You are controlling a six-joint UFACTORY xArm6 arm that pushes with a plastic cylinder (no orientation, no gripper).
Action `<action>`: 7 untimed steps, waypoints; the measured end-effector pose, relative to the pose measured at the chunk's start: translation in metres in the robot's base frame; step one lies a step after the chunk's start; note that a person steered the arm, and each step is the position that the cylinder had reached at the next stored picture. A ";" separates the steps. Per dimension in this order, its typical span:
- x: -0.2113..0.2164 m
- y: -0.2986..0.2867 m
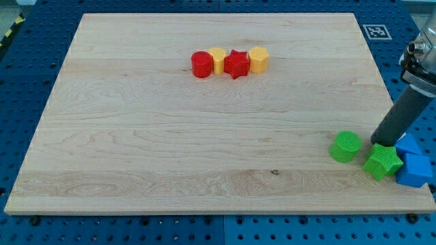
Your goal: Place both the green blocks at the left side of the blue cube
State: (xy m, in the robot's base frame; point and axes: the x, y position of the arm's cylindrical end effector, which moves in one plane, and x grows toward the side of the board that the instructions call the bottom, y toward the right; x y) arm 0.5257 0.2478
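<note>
A green cylinder (346,146) sits near the board's right edge. A green star (382,161) lies just to its right and lower. A blue cube (414,170) touches the star's right side, at the board's right edge. A second blue block (411,145) of unclear shape sits just above the cube. My tip (379,142) is the lower end of a dark rod that comes down from the view's upper right. It stands just above the green star, between the green cylinder and the upper blue block.
A row of blocks sits near the board's top middle: a red cylinder (201,64), a yellow block (217,60), a red star (236,64) and a yellow hexagon (258,60). The wooden board (170,136) lies on a blue perforated table.
</note>
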 end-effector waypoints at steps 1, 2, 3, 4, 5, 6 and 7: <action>-0.012 -0.003; -0.013 -0.021; 0.009 -0.029; 0.030 -0.030; 0.016 -0.042; -0.014 -0.048; -0.029 -0.059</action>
State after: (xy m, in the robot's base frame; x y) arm 0.4972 0.1890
